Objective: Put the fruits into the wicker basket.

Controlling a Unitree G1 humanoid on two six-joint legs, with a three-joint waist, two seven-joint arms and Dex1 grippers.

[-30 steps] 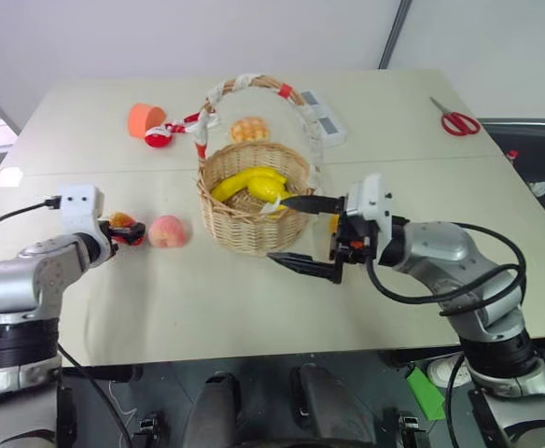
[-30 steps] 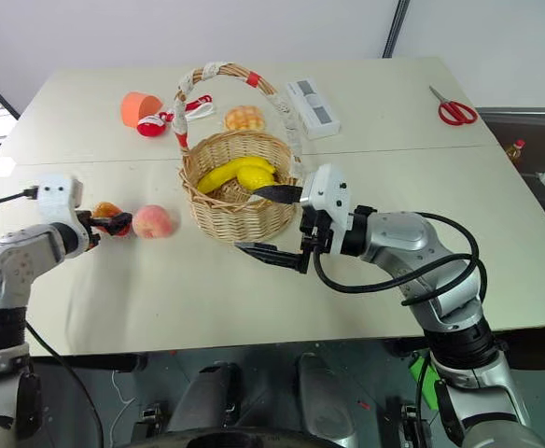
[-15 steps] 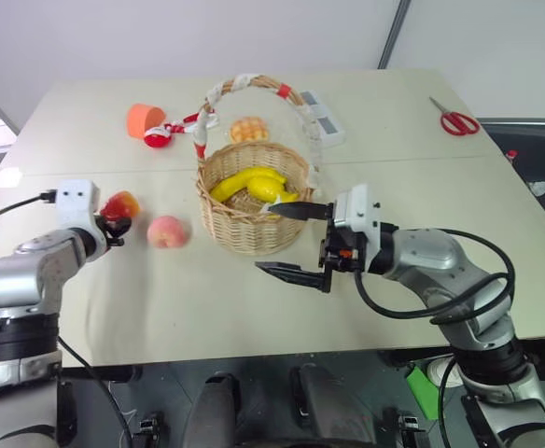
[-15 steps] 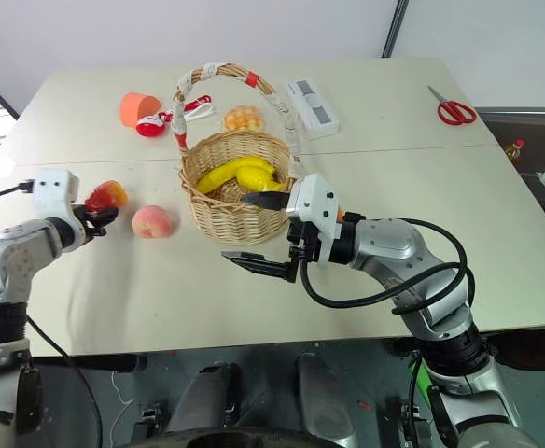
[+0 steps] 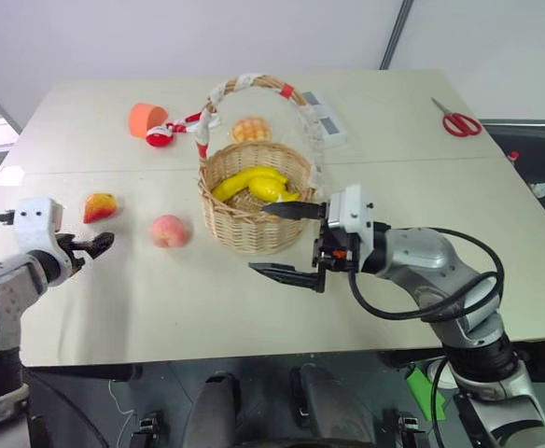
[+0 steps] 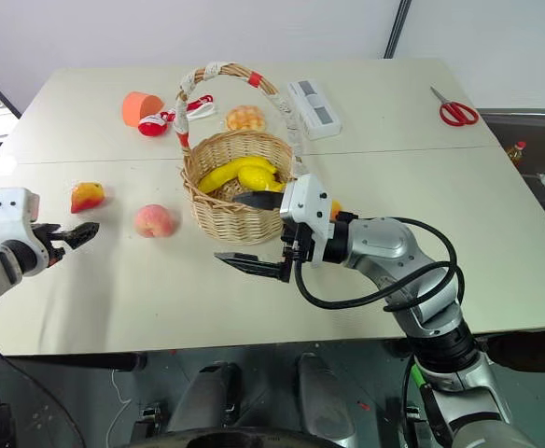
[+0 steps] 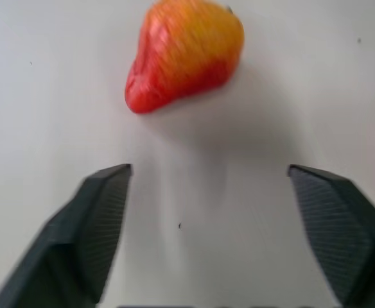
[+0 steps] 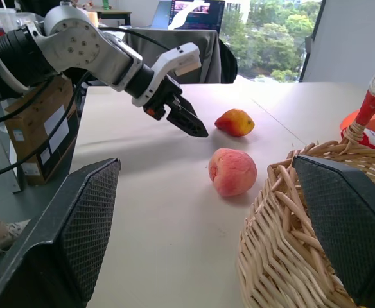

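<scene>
The wicker basket (image 5: 254,217) stands mid-table with a yellow banana and a rounder yellow fruit inside it. A pink peach (image 5: 168,231) lies on the table just left of the basket, and a red-and-yellow mango (image 5: 99,206) lies further left. My left gripper (image 5: 93,246) is open near the table's left edge, a short way in front of the mango and touching nothing; the left wrist view shows the mango (image 7: 184,51) beyond its spread fingers. My right gripper (image 5: 283,242) hangs open and empty at the basket's front right, pointing left toward the peach (image 8: 232,171).
Behind the basket lie a tan bun (image 5: 250,129), an orange cup (image 5: 145,119) with a red-and-white item (image 5: 160,139) beside it, and a white power strip (image 5: 321,118). Red scissors (image 5: 456,122) lie far right. The table's front edge is some way nearer to me than both grippers.
Half a second ago my left gripper held the mango raised. It has opened and drawn back to the left, and the mango now lies on the table further left of the peach.
</scene>
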